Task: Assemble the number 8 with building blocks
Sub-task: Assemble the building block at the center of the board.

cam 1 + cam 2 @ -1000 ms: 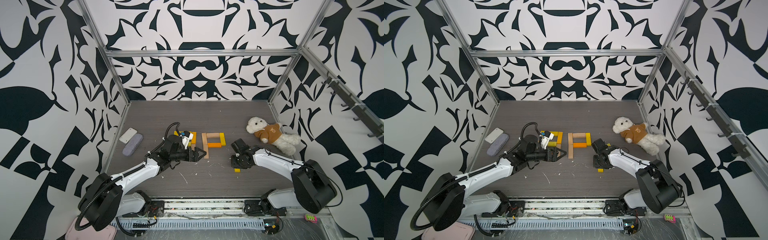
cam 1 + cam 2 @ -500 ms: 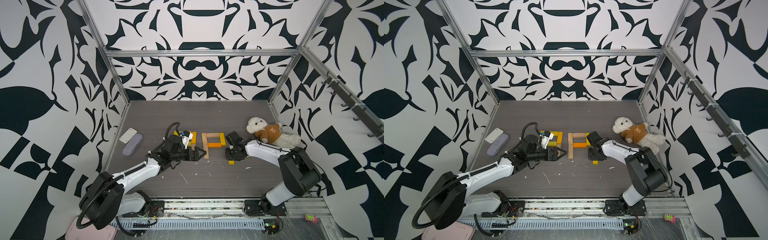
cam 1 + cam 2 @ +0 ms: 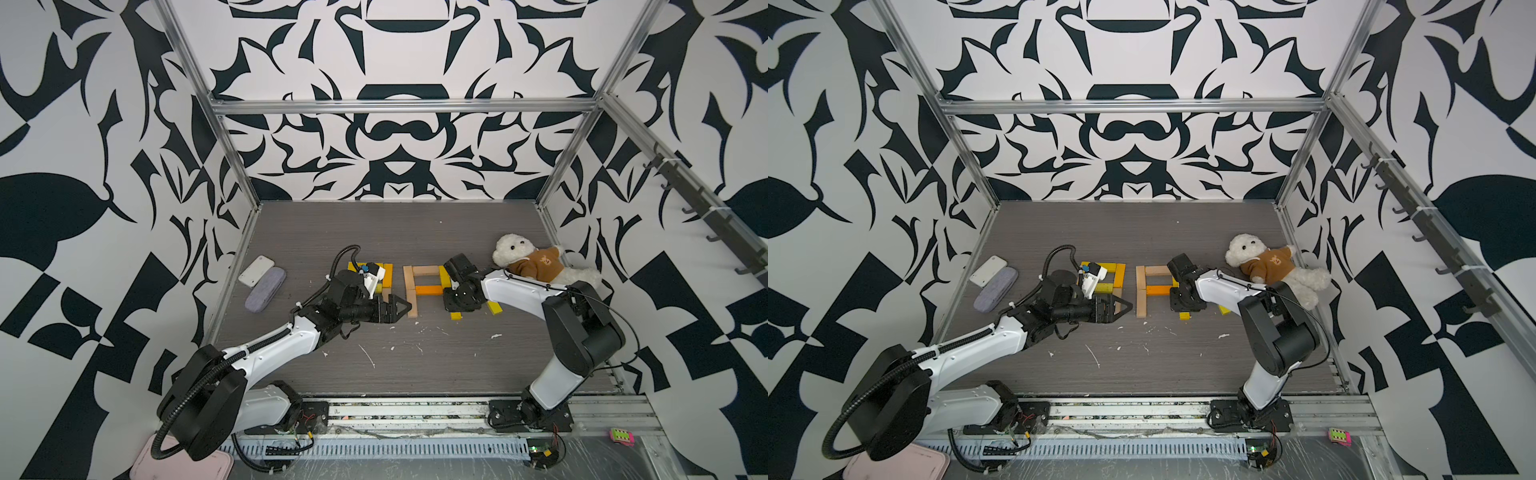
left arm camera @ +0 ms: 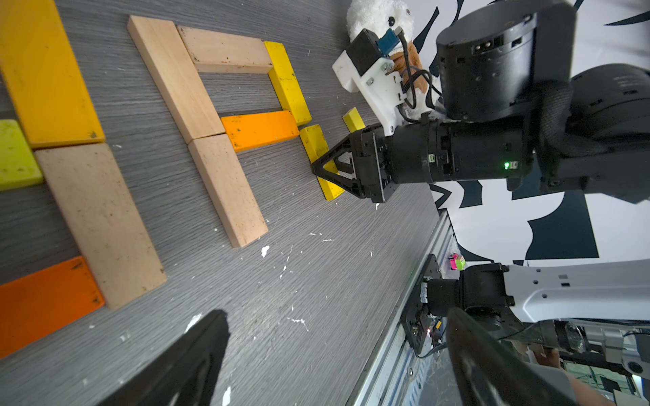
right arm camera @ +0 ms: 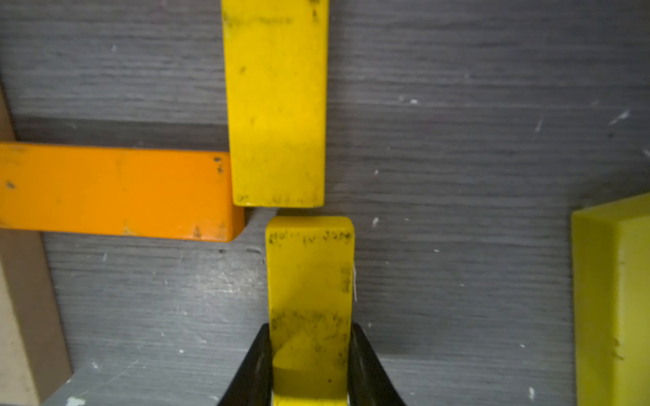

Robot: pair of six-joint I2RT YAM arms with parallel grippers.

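A partial figure of building blocks lies mid-table: two tan planks (image 3: pixel 411 291) end to end on the left, a tan top plank (image 3: pixel 426 271), an orange middle bar (image 3: pixel 429 289) and a yellow plank (image 5: pixel 276 105) on the right. My right gripper (image 5: pixel 310 334) is shut on a second yellow plank (image 5: pixel 309 274). Its far end sits just short of the first yellow plank's end, slightly offset. The held plank also shows under the right gripper (image 3: pixel 456 309) in a top view. My left gripper (image 4: pixel 337 351) hangs open over bare table, left of the figure, holding nothing.
More yellow, orange and tan blocks (image 3: pixel 386 274) lie beside the left wrist. A loose yellow block (image 3: pixel 495 307) sits right of the right gripper. A teddy bear (image 3: pixel 532 262) lies back right. White (image 3: pixel 256 271) and grey (image 3: pixel 265 289) cases rest at the left wall.
My right gripper has carried the yellow plank left and towards the back, up to the figure's right side. The left arm has stayed still.
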